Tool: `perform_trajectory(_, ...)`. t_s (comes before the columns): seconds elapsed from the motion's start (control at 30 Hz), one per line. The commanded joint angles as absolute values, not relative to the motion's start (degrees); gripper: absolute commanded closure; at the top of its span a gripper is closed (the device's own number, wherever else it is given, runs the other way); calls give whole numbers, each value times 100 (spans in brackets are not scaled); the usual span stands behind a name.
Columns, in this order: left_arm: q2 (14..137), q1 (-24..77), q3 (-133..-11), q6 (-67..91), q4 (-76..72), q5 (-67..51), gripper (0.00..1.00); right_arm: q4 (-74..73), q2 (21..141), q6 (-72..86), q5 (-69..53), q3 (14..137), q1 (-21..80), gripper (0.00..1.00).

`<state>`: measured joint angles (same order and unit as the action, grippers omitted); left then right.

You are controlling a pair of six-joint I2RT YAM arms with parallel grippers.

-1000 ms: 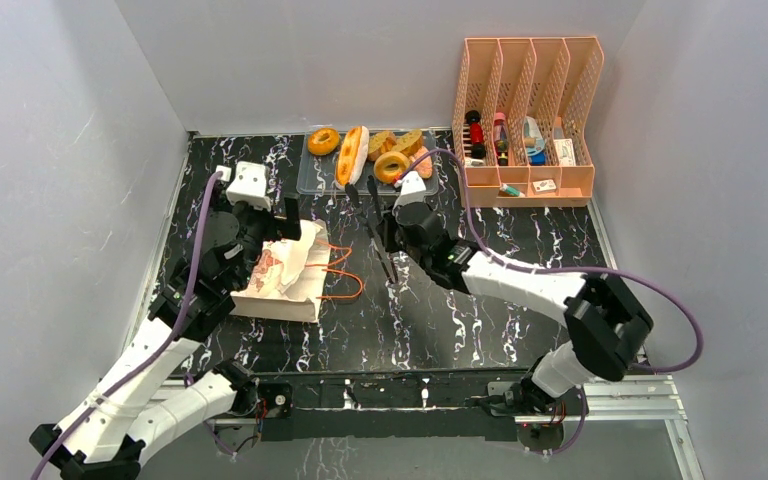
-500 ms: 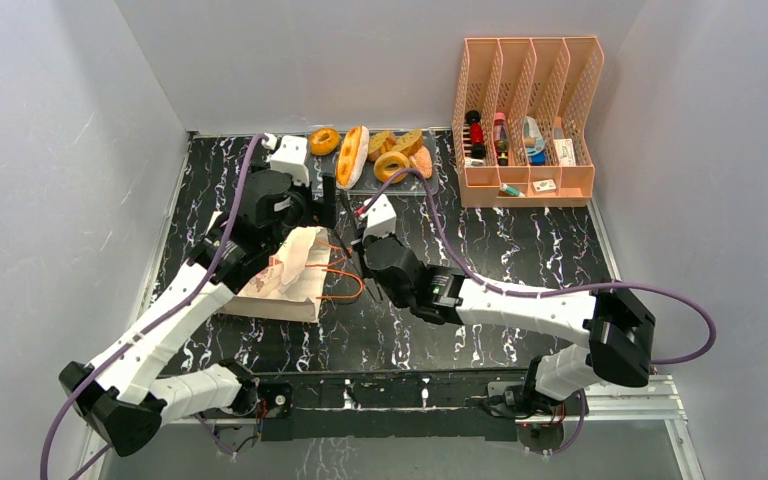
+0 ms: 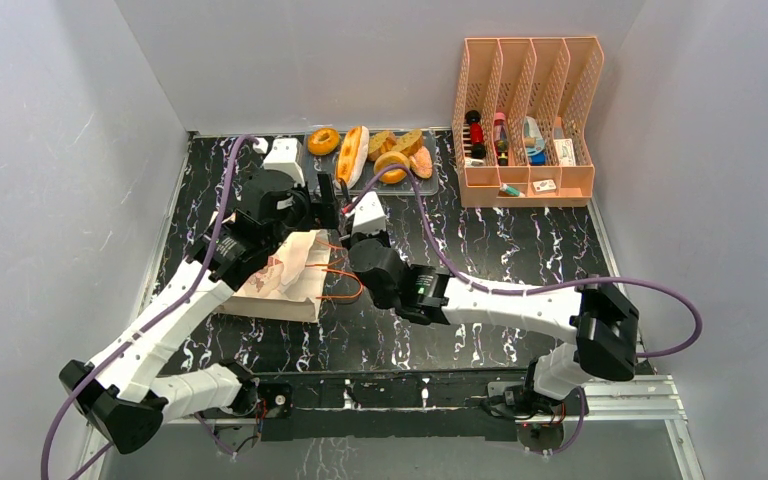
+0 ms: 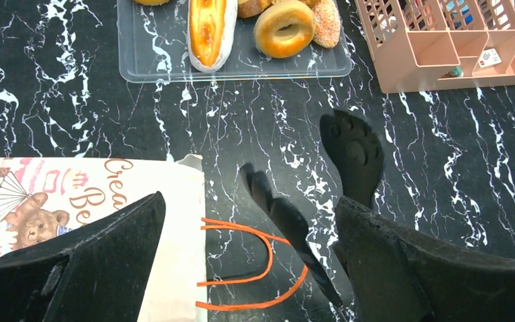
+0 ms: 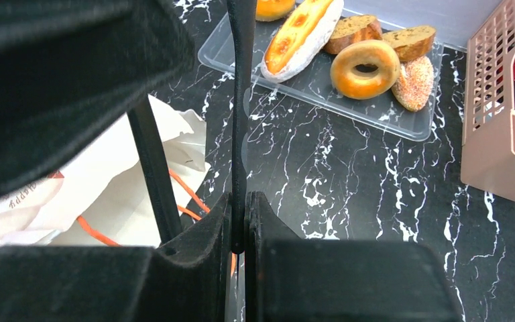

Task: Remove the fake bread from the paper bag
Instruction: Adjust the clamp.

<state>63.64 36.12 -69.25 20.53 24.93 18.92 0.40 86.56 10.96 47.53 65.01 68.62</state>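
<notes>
- Already the golden-brown toy bread pieces (image 3: pixel 353 152) lie in a clear plastic tray (image 4: pixel 154 57), beyond the left gripper (image 3: pixel 322 208) and right gripper (image 5: pixel 239 168).
- The left gripper is spread wide over the mouth of the flat cream paper bag (image 3: pixel 285 272).
- The right gripper is closed on a pair of black tongs, alongside.

We see bright, even, diffuse light in every view, with only soft shadows on the marble table (image 3: pixel 540 230), a pale sheen on the clear tray (image 5: pixel 349 107), and the close, dark fingers (image 5: pixel 194 268) blurred in both wrist views.
</notes>
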Motion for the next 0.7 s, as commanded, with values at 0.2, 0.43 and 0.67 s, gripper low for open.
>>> perform_trajectory(0.2, 6183, 3585, -6489, 2365, 2248, 1829, 28, 435, 8855, 932, 5266, 7234, 6899, 100)
perform_trajectory(0.43, 6214, 3586, -6387, 2434, 2063, 1991, 100, 554, 9052, 837, 5501, 7438, 6806, 100)
perform_trajectory(0.67, 5325, 3496, -5777, 2096, 2172, 3410, 100, 249, 8220, 1900, 4798, 6740, 5001, 100)
